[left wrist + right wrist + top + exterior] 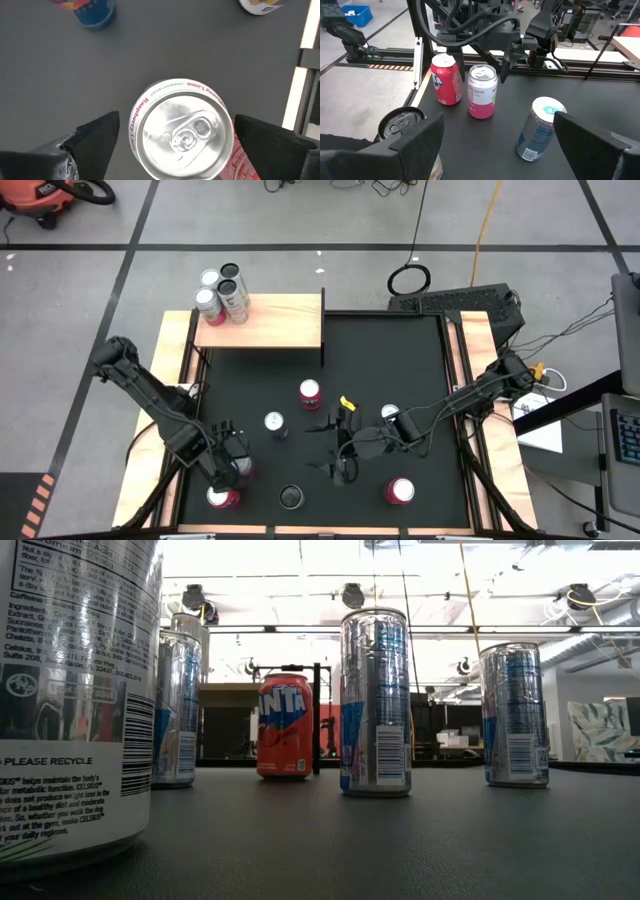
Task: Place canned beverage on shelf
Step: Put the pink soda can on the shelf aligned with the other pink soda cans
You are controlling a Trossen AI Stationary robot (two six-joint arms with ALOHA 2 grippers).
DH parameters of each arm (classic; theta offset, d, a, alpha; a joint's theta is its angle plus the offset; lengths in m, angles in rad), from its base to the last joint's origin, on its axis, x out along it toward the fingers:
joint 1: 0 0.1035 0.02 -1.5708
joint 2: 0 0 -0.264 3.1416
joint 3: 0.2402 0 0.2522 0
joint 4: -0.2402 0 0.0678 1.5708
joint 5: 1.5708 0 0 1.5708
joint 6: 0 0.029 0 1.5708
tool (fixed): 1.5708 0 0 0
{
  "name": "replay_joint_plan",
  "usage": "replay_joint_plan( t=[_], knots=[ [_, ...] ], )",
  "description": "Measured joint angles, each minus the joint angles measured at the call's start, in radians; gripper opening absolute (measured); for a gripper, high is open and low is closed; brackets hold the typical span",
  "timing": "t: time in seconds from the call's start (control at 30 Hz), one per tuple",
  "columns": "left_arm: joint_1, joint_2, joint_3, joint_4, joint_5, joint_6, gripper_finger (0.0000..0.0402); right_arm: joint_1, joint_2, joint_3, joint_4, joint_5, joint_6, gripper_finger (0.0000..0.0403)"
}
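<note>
Left gripper [228, 470], jaws spread, hangs over a pink-and-white aluminium can [181, 131] with glossy pull-tab lid, upright on the matte black table [400, 350]. Right gripper [340, 442], jaws spread, mid-table. Pale grained-wood rectangular shelf [275, 325] carries four cylindrical cans at its far-left corner.

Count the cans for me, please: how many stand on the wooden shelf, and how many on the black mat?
Cans on the shelf: 4
Cans on the mat: 7
Total: 11 cans
</note>
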Motion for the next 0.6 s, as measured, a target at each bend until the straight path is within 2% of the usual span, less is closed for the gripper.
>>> replay_joint_plan(
  t=[0.23,0.6],
  knots=[
    [0.0,0.012,0.0,-0.001,0.0,-0.027,0.0389,0.0,0.001,0.0,0.0,0.0,0.0,0.0352],
    [0.0,0.01,0.0,0.002,-0.005,-0.027,0.0281,0.0,0.001,0.0,-0.015,0.0,-0.002,0.0352]
  ],
)
